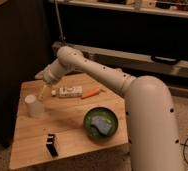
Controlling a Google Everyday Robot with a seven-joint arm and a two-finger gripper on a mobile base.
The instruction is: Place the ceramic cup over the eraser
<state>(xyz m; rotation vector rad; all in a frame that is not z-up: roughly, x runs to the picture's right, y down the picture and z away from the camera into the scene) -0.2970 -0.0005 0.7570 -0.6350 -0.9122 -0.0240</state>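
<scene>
The white ceramic cup (33, 106) stands upside down, narrow end up, at the left side of the wooden table (72, 137). The black eraser (51, 145) stands near the table's front edge, below and to the right of the cup. My gripper (43, 92) hangs from the white arm just above and to the right of the cup, close to it and holding nothing that I can see.
A long white box (70, 92) and an orange carrot (91, 93) lie at the back of the table. A dark green bowl (89, 120) holding a blue-grey pad (103, 125) sits at the right. Dark shelving stands behind.
</scene>
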